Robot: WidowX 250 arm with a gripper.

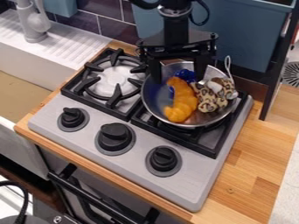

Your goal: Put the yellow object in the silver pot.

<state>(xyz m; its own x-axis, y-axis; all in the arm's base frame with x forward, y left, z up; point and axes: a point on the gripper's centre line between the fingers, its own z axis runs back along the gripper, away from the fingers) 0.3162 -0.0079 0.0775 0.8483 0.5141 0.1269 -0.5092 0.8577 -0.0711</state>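
On the right-hand burner of a grey toy stove (pixel 192 183), set into a light wooden surface (pixel 251 175), sits a round, silver metal pot (pixel 153 103). In it lies a yellow-orange, crescent-shaped object (pixel 184 98). Its long axis runs from the back of the pot toward the front, one end near the backsplash side, the other toward the black control knobs (pixel 115 136); the outer curve bulges to the right. It looks plump and lumpy, a bit like a croissant, deep yellow with more orange patches. A small, shiny blue object (pixel 186 75) is beside its back end, and a brown-and-cream leopard-print item (pixel 207 99) lies to its right. Above the back part of the pot hangs the black two-finger claw (pixel 177 73), its fingers spread wide, pinching nothing.
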